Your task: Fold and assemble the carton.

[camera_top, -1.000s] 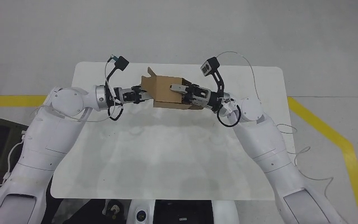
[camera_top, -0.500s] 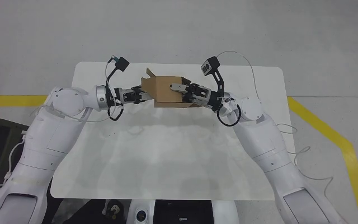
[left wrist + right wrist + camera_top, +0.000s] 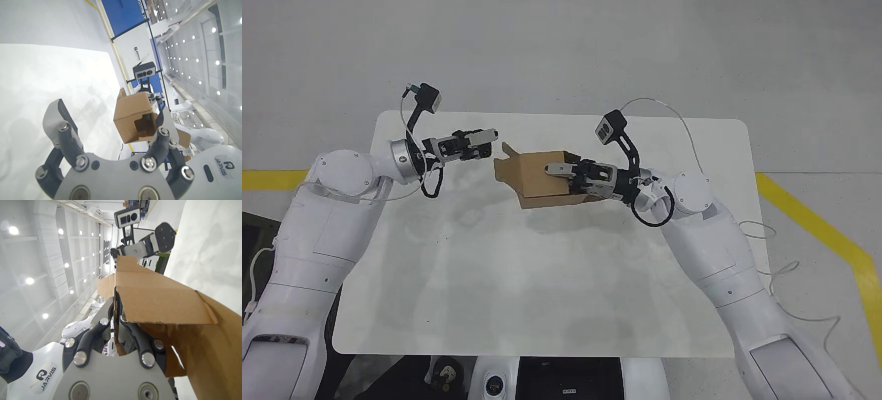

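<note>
Right jaws: pinched shut on one thin wall of carton [image 3: 532, 183]. Left jaws: wide open, empty, just off carton's other end, not touching.

I worry: one-side hold is weak, so carton may tip or slip. Hard push from left jaws may bend wall or pop carton loose.

Carton sits over far middle of worktop [image 3: 542, 300]; it is held up clear of it. Brown box shape, flaps loose. End near left jaws is half shut, with square hole.

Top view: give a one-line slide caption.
Right end effector grips the carton over the table; open left end effector hovers apart.
</note>
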